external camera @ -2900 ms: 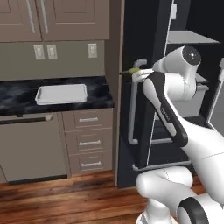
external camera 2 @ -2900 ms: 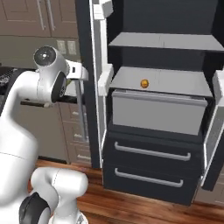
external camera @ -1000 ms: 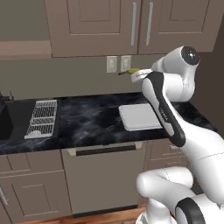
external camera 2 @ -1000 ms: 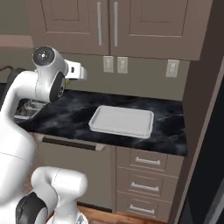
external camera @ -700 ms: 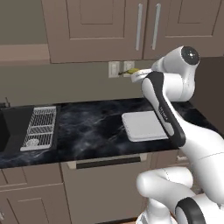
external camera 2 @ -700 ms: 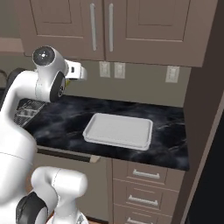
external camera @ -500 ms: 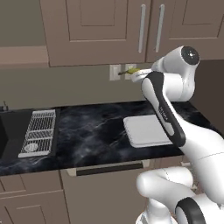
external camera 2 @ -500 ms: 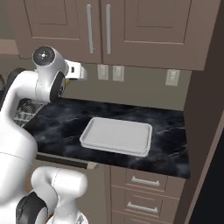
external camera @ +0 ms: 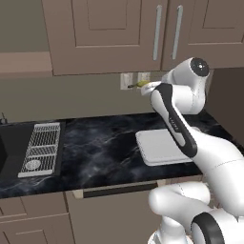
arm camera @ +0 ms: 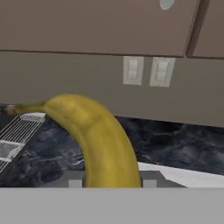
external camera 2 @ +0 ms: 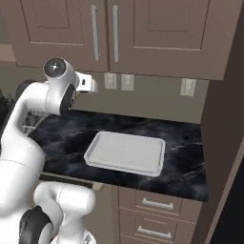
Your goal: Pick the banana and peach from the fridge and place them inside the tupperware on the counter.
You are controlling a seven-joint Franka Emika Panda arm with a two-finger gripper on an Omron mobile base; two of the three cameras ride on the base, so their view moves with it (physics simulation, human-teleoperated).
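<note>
The gripper (external camera: 143, 86) is held high above the counter (external camera: 105, 147), level with the wall outlets (external camera: 133, 79) and well out from the back wall. It is pinching the banana (arm camera: 94, 135): in the hand view the fruit rises from between the two finger tips (arm camera: 75, 180), curves up and leftward, and ends in a thin stem pointing toward the left edge of that view. In the left base view the banana's end shows as a small yellow-green tip projecting left of the hand, with the outlets well behind it.

The tupperware (external camera 2: 126, 152) lies flat on the counter, near its front edge and toward its right end. Its inside holds nothing. In the right base view, bare black marble surrounds it on all four sides: a wide strip behind it up to the wall, a narrower strip along the counter's front edge, and open surface to left and right. The gripper stands high up, left of the tray, well apart from it, with open air between.

A grey wire rack (external camera: 42, 148) sits at the counter's left end beside a dark sink (external camera: 7, 152), well apart from the tupperware, with a broad stretch of bare counter between them. Brown upper cabinets (external camera: 143, 33) hang on the wall beyond the hand. Drawers (external camera 2: 152, 214) sit below the counter's right end.
</note>
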